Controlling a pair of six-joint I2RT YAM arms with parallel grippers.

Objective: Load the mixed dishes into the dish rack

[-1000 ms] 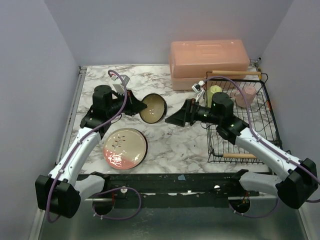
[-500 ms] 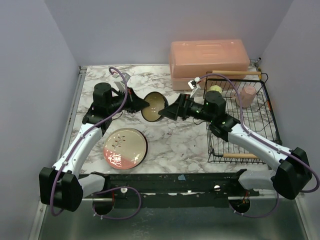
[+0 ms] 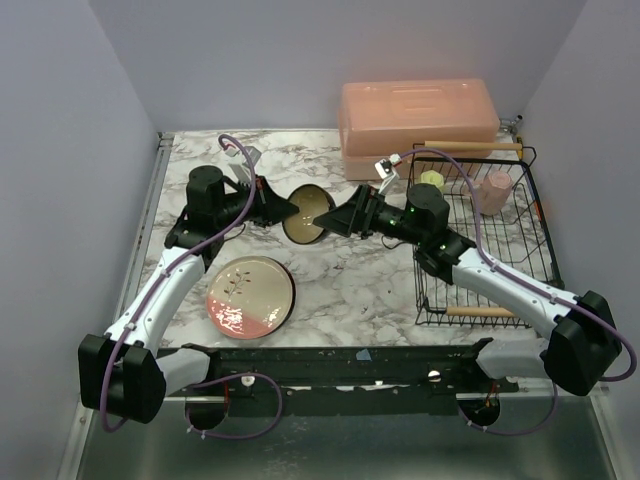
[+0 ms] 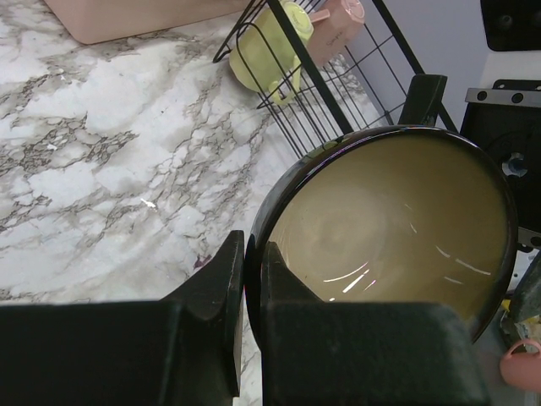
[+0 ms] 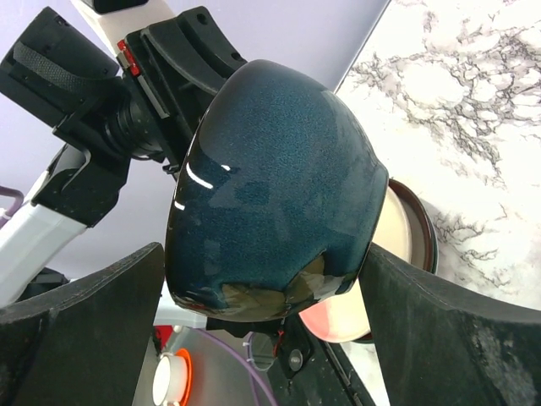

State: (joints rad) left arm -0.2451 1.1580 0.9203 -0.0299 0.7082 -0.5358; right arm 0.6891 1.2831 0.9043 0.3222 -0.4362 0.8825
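Custody of the teal-blue bowl (image 5: 270, 186) sits with your left gripper (image 4: 252, 254). Its two fingers (image 4: 221, 288) are clenched on the bowl's dark rim, one on the inside and one on the outside, with only a thin gap between them.

The bowl is tipped on edge. Its cream inside faces the left wrist camera and its glossy blue outside faces your right gripper (image 5: 262, 262).

In the top view the bowl sits between the two arms over the marble table (image 3: 350, 280). It is left of the dish rack (image 3: 468, 160) and outside it.

Your right gripper is released. Its fingers (image 5: 84, 321) are spread wide, one on each side of the bowl's blue body. The right wrist view does not show whether either finger touches the glaze, so record contact as undetermined.

Other items noted:
- The cream-and-pink floral plate (image 3: 250, 293) lies flat on the table near the left arm, well apart from the rack.
- The pale yellow-green mug (image 3: 432, 180) is inside the rack at its far left corner.
- The small pink cup (image 3: 495, 190) is inside the rack toward the far right.
- The salmon-pink lidded box (image 3: 418, 115) stands just behind the rack against the back wall.
- A wooden rod handle (image 3: 480, 312) runs across the rack's near end.
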